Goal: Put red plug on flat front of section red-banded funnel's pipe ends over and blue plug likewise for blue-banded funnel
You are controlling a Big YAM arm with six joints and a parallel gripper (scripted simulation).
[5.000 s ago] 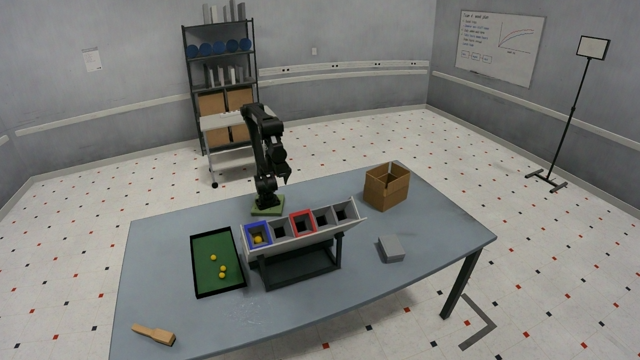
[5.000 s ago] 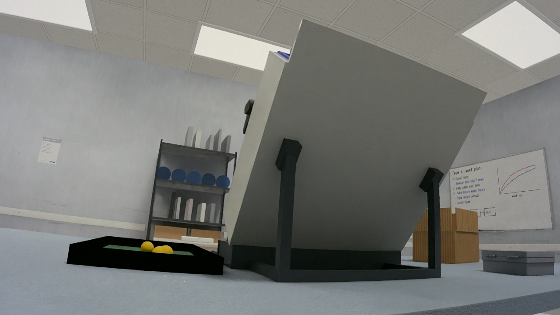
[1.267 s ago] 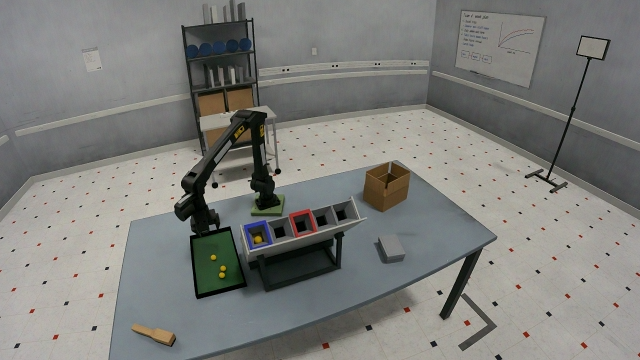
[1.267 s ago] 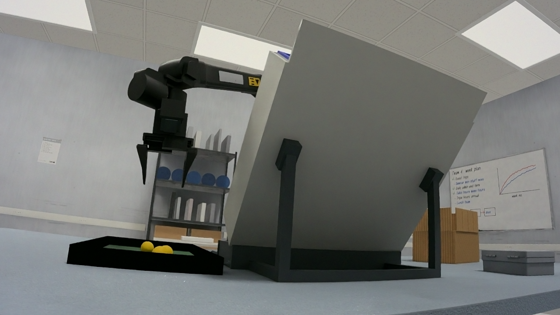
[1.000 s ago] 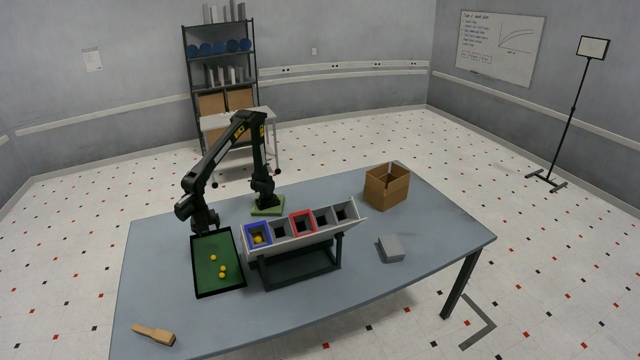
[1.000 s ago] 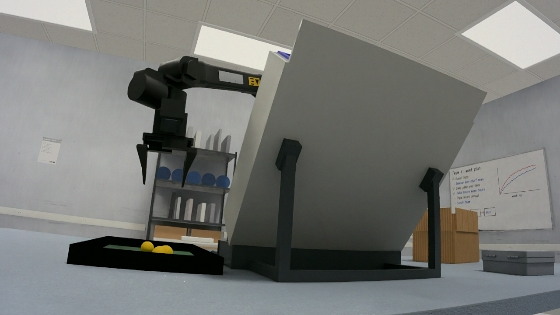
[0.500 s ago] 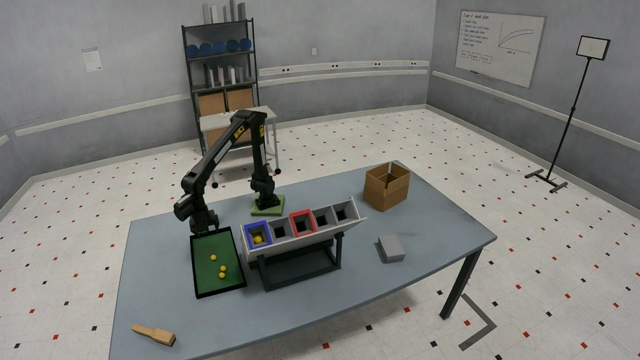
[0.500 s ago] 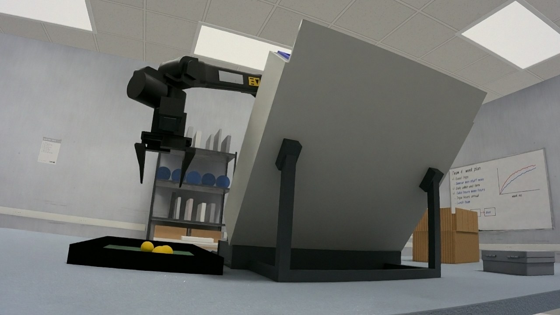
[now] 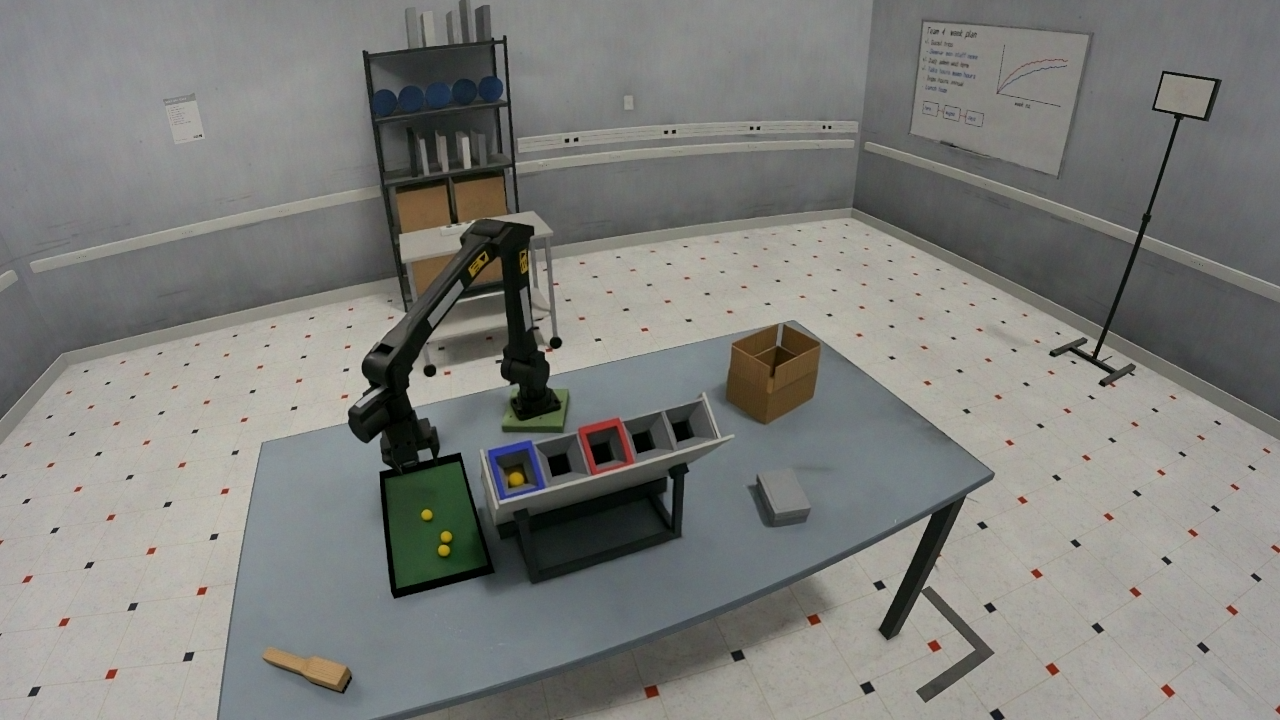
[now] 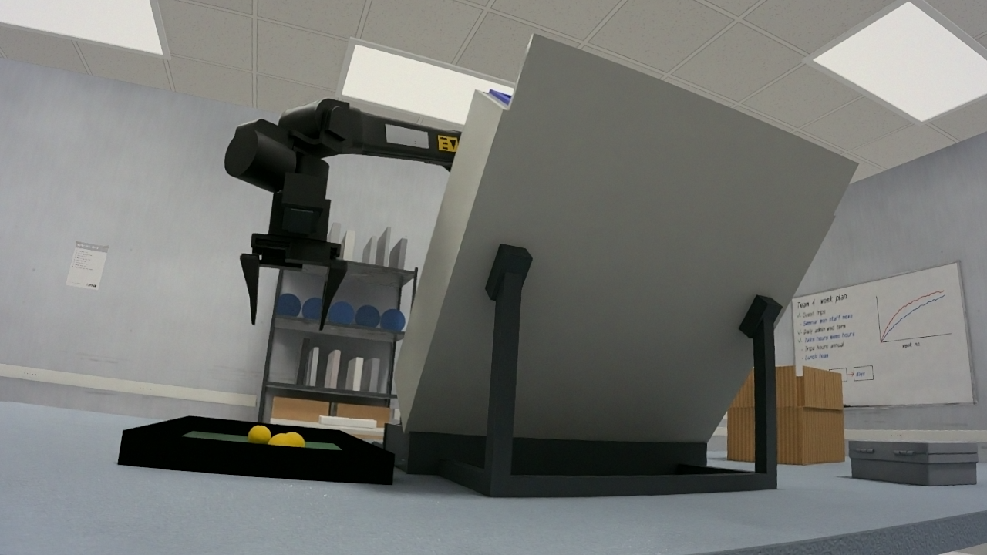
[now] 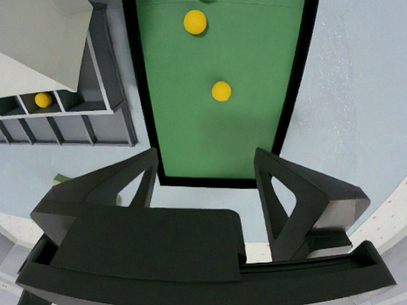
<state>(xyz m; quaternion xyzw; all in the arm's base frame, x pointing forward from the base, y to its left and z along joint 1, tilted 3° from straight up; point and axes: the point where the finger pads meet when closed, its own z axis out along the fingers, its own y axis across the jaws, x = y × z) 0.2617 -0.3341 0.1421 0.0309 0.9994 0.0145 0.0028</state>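
My gripper (image 9: 407,461) (image 10: 288,321) (image 11: 205,154) is open and empty, hanging above the back end of the black-rimmed green tray (image 9: 391,546) (image 10: 241,459) (image 11: 142,85). Three yellow marbles (image 9: 426,514) (image 10: 259,433) (image 11: 221,91) lie in the tray. Another marble (image 9: 516,479) sits in the blue-banded funnel (image 9: 494,470). The red-banded funnel (image 9: 586,450) is two funnels to its right. In the wrist view a marble (image 11: 43,100) lies in the second catch section (image 11: 42,127) from the tray end. No plugs are in view.
The tilted white cover (image 10: 621,241) on a black stand (image 10: 506,358) hides the pipes. A cardboard box (image 9: 774,371) (image 10: 786,414), a grey case (image 9: 783,495) (image 10: 911,459) and a wooden brush (image 9: 307,668) are on the table. The arm's base stands on a green pad (image 9: 535,416).
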